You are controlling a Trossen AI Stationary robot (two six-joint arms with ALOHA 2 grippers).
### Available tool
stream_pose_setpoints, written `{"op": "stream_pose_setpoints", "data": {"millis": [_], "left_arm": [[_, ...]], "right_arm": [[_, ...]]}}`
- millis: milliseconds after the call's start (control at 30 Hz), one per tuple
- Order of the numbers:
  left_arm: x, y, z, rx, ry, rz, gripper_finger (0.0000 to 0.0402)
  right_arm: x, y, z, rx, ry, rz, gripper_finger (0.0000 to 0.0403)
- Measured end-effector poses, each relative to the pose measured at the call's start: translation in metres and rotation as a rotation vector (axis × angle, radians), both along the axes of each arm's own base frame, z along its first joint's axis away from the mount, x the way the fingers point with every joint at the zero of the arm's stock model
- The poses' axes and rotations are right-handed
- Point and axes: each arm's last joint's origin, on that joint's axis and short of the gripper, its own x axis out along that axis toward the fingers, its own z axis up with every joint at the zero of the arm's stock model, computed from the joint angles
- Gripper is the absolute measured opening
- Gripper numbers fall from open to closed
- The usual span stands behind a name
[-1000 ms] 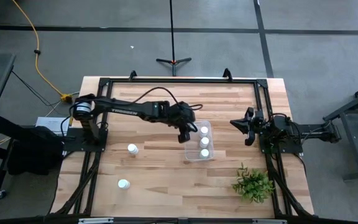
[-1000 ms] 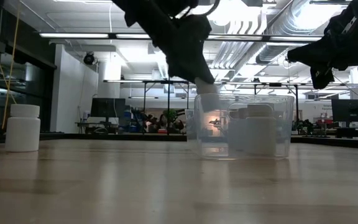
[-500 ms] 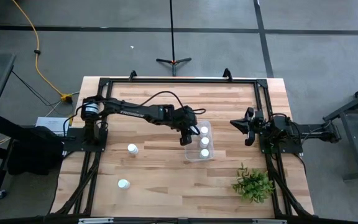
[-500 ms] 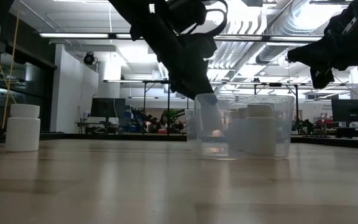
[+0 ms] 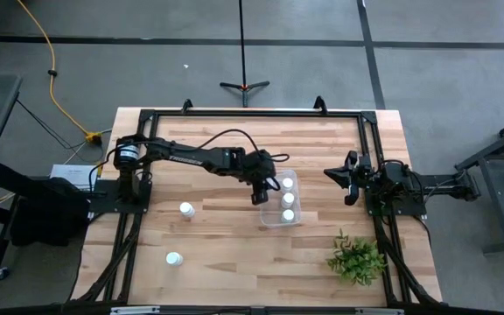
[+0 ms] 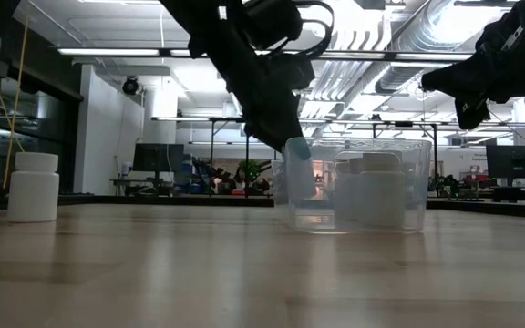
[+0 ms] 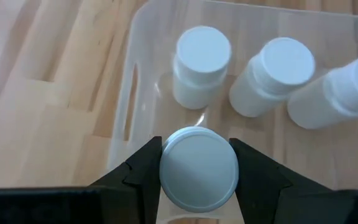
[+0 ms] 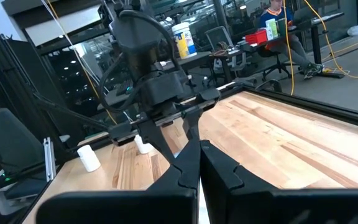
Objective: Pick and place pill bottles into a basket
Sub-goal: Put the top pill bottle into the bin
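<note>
Left claw [image 7: 197, 171]: from where I'm sitting it's clamped on a pill bottle [image 7: 198, 168], one finger on each side of the white cap. In the overhead view it sits at the left wall of the bin [image 5: 258, 191].

Held bottle: right over the bin's near wall in the wrist cam; in the table-level cam it shows through the clear plastic at the bin's left edge [image 6: 299, 169]. I can't tell whether it touches the floor of the bin.

Bin [image 5: 294, 176]: clear plastic, roughly mid-table, a bit toward the right arm's side.

Bottles in the bin: three, in a row [image 5: 288, 199]. In the wrist cam one looks upright [image 7: 201, 65]; the other two look tilted.

Loose bottles: two on the wood on the left side, one [image 5: 186, 209] near the left arm's base, the other [image 5: 174, 259] closer to the front edge, well apart from the bin.

Right claw [image 5: 350, 178]: parked at the right edge of the table, fingers together, nothing in them.

Plant [image 5: 356, 259]: front right corner, apart from the bin.
</note>
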Motion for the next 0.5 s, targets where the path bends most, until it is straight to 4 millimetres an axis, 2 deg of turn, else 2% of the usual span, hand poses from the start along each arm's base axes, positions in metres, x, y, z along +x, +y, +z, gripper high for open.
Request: {"op": "stream_pose_setpoints", "data": {"millis": [500], "left_arm": [[0.004,-0.001,-0.012,-0.031,0.02,-0.015,0.0202]], "right_arm": [[0.0,0.0,0.0,0.0,0.0,0.0,0.0]]}}
